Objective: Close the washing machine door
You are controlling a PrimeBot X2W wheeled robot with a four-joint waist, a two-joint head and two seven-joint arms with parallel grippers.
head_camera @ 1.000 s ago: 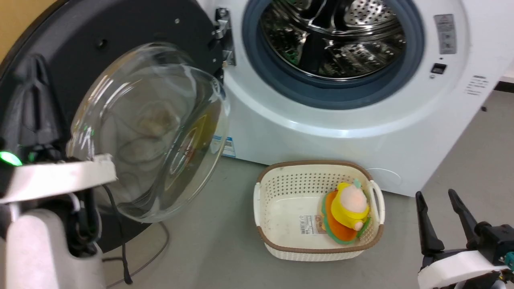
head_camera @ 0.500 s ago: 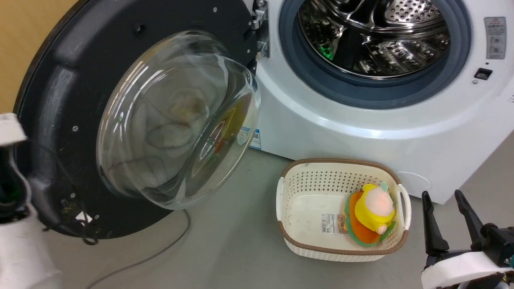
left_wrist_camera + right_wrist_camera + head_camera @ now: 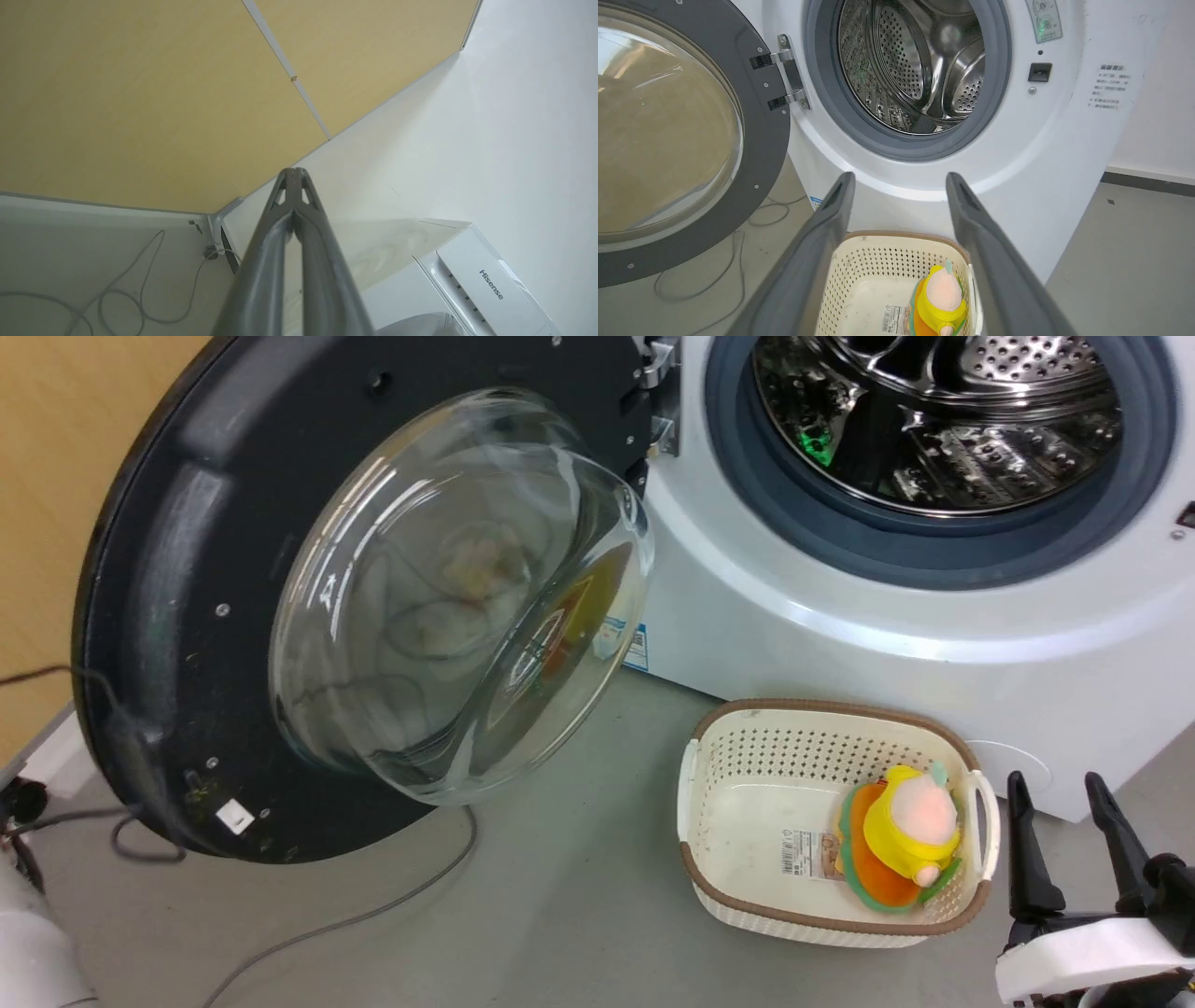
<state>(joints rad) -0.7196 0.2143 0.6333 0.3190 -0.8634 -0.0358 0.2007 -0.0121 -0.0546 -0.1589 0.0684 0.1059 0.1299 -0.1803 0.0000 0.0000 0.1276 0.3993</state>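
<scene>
Above the grey floor (image 3: 579, 915), the washing machine door (image 3: 168, 569) stands wide open, with the left gripper (image 3: 293, 171) pinched together on nothing and the right gripper (image 3: 1055, 784) spread and empty.

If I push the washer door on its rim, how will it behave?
The door is probably rigid and should swing on its metal hinge rather than flex. Its smooth black rim looks slippery, so a push may slide off. The bulging glass window likely makes it heavy.

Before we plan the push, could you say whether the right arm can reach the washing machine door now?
Probably not directly: the right claw hangs open at the lower right, the washing machine door stands swung wide at far left, and the laundry basket sits between them.
</scene>
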